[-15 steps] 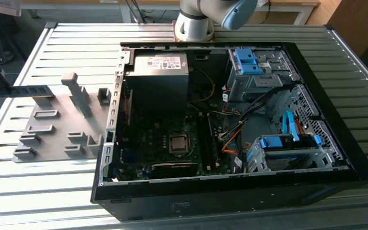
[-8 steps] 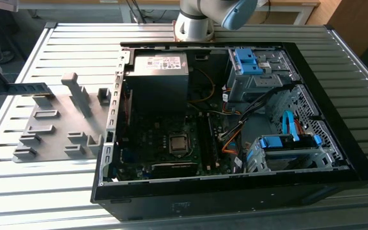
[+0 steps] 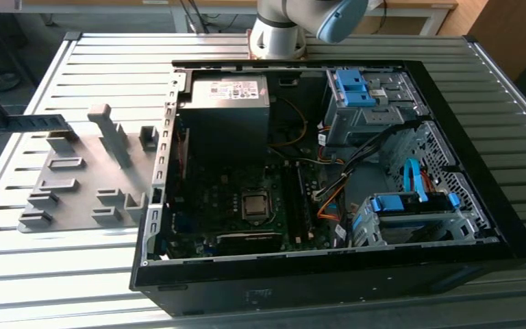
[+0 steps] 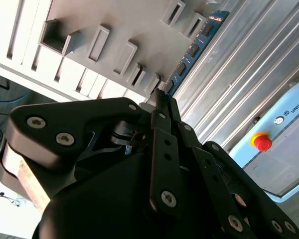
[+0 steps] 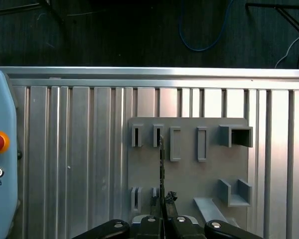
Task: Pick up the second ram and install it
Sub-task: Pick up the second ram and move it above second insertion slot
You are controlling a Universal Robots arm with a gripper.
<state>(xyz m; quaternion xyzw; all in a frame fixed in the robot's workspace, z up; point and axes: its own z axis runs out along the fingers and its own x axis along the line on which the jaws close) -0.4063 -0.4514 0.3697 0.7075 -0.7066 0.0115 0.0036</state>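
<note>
Two black fingers [image 4: 164, 112] pinch the slim blue second ram [image 4: 194, 50].

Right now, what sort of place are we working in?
Likely a robotics lab bench for computer assembly: an open computer case on a slatted metal table, a grey slotted holder, and the end effector gripping a memory stick.

Black end effector [image 4: 162, 97]: jaws are closed on one end of the second ram [image 4: 194, 50], a blue stick lined with black chips. Grey slotted holder [image 4: 104, 30] is seen on ribbed metal worktop [image 4: 239, 74]. Red button [image 4: 261, 142] is mounted on light-blue casing [image 4: 289, 134].
</note>
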